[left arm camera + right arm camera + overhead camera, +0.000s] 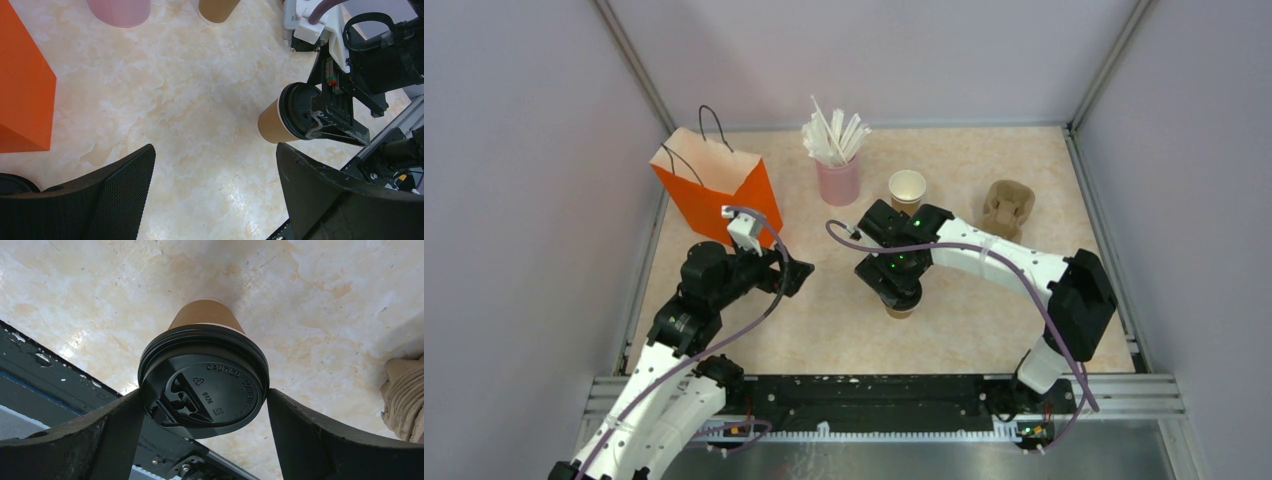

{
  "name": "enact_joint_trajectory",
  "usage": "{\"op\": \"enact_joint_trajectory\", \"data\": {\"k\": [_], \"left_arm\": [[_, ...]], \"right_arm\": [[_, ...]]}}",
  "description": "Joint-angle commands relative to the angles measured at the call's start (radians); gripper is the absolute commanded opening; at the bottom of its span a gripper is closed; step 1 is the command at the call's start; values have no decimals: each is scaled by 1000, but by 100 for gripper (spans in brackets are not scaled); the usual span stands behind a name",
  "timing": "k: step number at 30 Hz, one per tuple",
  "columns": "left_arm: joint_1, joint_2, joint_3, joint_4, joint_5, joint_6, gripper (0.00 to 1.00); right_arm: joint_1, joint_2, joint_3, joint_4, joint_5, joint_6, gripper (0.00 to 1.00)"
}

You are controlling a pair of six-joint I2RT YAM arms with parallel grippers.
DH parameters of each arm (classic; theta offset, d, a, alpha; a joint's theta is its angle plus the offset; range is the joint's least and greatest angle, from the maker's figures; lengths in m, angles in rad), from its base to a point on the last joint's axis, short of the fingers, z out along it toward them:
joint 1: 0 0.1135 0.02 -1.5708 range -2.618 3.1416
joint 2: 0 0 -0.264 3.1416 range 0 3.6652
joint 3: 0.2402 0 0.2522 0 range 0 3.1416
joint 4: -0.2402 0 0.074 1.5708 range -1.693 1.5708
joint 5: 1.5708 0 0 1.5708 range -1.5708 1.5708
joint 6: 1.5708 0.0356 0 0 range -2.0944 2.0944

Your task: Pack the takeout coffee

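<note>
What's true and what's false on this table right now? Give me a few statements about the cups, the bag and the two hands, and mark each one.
1. The lidded cup between the right hand's fingers wears a black lid. True.
2. Both cups have lids. False: the open cup beside the pink straw cup shows its white inside.
3. The left hand is open with nothing between its fingers. True.
4. The orange bag stands upright at the back left. True.
5. The lidded cup sits in the pulp carrier. False: it stands on the table, well apart from the carrier.
</note>
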State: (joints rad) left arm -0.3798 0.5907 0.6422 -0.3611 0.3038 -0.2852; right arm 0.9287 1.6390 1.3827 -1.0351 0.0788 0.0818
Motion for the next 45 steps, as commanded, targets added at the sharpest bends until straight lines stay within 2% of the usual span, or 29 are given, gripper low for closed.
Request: {"op": "enact_joint_trajectory", "data": {"k": [1, 17, 20, 27, 31, 35, 40, 45], "left_arm": [[-1, -14, 7, 21, -9, 15, 95], [-2, -16, 4, 19, -21, 11, 95], [-2, -15, 6, 19, -22, 12, 95], [-1, -15, 7, 18, -38, 8, 95], [-1, 13, 10, 24, -5, 4, 95], [-2, 70, 31, 39, 102, -6, 91], [-10, 180, 46, 107, 266, -62, 81], [-115, 281, 38, 207, 250, -115, 77]], "right_arm": [[10, -15, 10, 6, -3, 1, 88], [10, -25, -28, 21, 4, -5, 91], [10, -33, -25, 29, 9, -8, 95], [10, -77, 10, 32, 9, -9, 97], [10, -133, 8, 30, 6, -11, 97], [0, -229, -42, 85, -1, 2, 97], [-103, -396, -210, 258, -121, 50, 95], [-283, -538, -398, 441, -353, 105, 83]]}}
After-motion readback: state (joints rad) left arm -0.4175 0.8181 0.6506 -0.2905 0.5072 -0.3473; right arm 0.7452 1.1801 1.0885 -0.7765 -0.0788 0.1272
